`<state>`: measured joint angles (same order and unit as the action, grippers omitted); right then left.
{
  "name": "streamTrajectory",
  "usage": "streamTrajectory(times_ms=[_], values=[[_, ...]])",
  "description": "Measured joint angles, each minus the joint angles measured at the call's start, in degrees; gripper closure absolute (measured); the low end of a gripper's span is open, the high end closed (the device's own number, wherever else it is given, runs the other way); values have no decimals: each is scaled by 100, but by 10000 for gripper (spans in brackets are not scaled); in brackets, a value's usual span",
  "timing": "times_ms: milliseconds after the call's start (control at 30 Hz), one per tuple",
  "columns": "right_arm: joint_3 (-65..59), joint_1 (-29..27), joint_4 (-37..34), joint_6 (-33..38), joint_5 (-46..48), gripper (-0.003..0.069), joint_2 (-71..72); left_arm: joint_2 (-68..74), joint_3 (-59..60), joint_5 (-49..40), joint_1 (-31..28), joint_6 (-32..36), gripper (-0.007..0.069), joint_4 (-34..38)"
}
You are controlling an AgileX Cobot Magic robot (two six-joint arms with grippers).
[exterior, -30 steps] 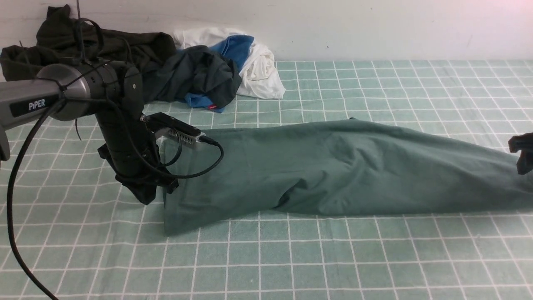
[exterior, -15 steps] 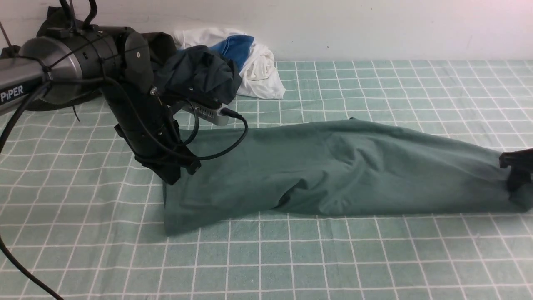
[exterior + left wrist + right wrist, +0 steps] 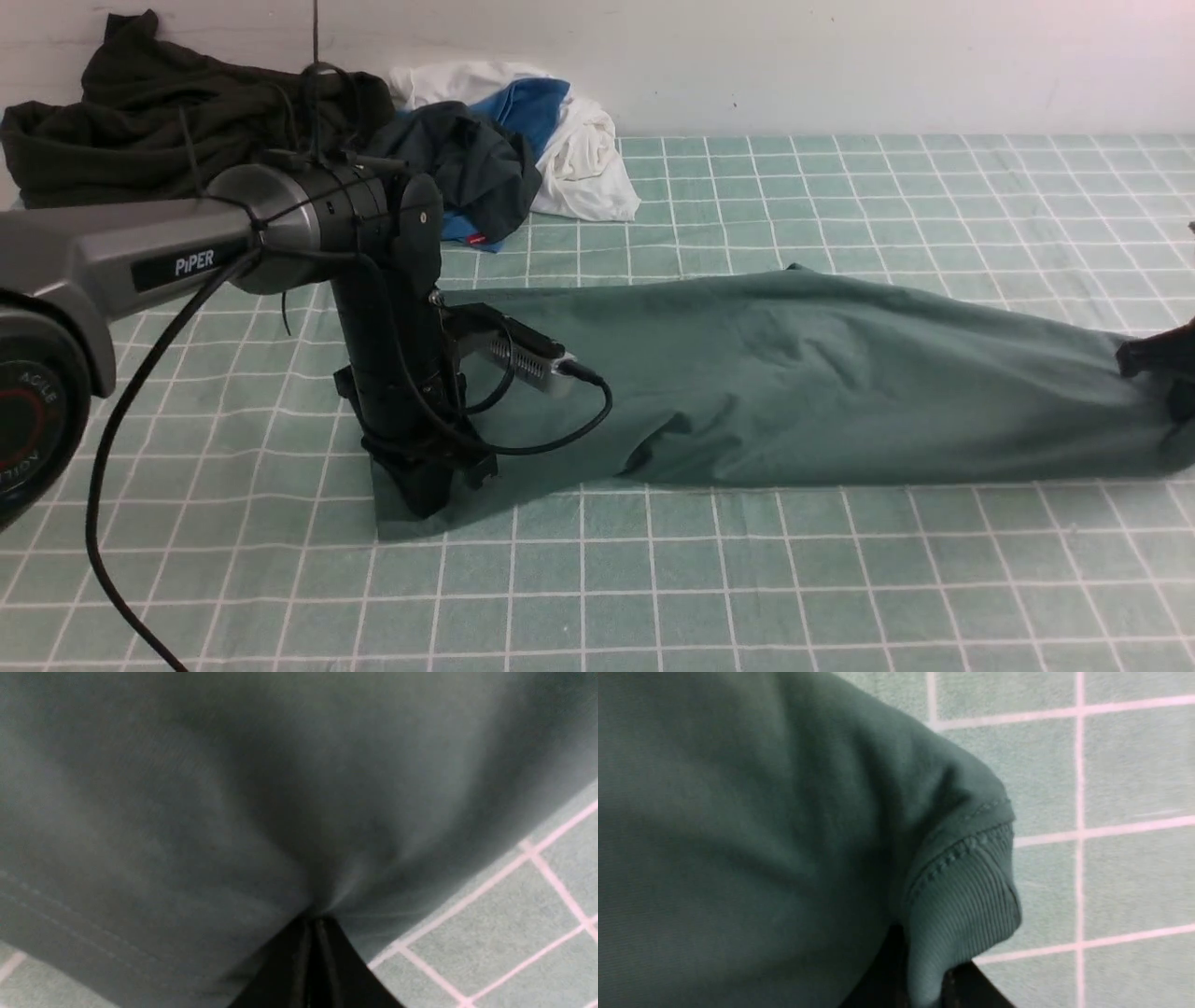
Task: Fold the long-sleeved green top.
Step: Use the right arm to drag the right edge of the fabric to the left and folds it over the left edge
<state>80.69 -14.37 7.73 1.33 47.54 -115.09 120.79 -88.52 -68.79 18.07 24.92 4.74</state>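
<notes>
The green top (image 3: 794,373) lies stretched across the middle of the checked surface (image 3: 747,579), its near corner toward the left edge under the left claw (image 3: 425,495), its ribbed end at the right edge pinched by the right claw (image 3: 1162,373).

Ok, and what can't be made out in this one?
Front view: right gripper mostly cut off by the frame edge.
Front view: left gripper seen from behind, so its opening is hidden.
Left wrist view: green top blurred, too close.
Right wrist view: cloth covers the gripper, grip depth unclear.
</notes>
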Motion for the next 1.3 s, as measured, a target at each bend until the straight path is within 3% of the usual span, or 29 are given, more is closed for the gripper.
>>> streamTrajectory(times_ms=[433, 600, 833, 933, 1067, 1200, 1300], values=[[854, 249, 364, 130, 508, 648, 692, -497, -50, 236, -465, -231, 628, -529], [1634, 1106, 123, 440, 1120, 648, 1052, -1631, -63, 317, -465, -252, 628, -510], [2546, 3049, -529, 724, 1520, 648, 994, -3648, 61, 194, -465, -402, 628, -515], [2786, 4005, -856, 738, 1281, 648, 673, -4403, 362, 102, -465, -427, 628, -515], [2924, 4791, -1204, 738, 638, 648, 144, -5145, 951, 107, -465, -476, 628, -515], [3118, 5375, -1487, 638, -147, 648, -642, -5744, 1703, 210, -465, -629, 628, -515], [3247, 5501, -1539, 527, -365, 639, -984, -5926, 1983, 312, -465, -689, 628, -515]])
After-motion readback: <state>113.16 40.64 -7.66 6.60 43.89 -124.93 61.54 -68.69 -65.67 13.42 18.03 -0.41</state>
